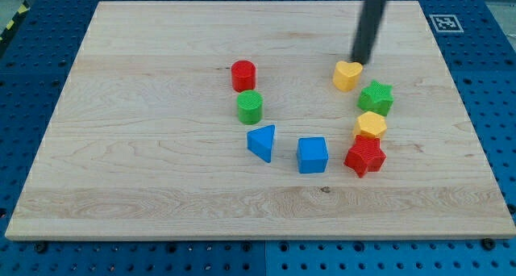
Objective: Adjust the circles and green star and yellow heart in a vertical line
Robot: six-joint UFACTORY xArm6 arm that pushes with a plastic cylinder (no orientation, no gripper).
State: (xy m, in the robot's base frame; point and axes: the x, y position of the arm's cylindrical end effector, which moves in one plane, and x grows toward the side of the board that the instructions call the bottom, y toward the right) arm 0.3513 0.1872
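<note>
The red circle (243,75) stands left of the board's middle, with the green circle (250,106) just below it. The yellow heart (347,75) lies at the upper right. The green star (376,98) lies just below and right of the heart. My tip (359,63) is at the heart's upper right edge, touching or nearly touching it; the rod rises from there to the view's top.
A yellow hexagon (371,124) sits below the green star, with a red star (365,156) touching its lower side. A blue triangle (262,142) and a blue cube (312,155) lie below the circles. The wooden board (121,171) rests on a blue pegboard.
</note>
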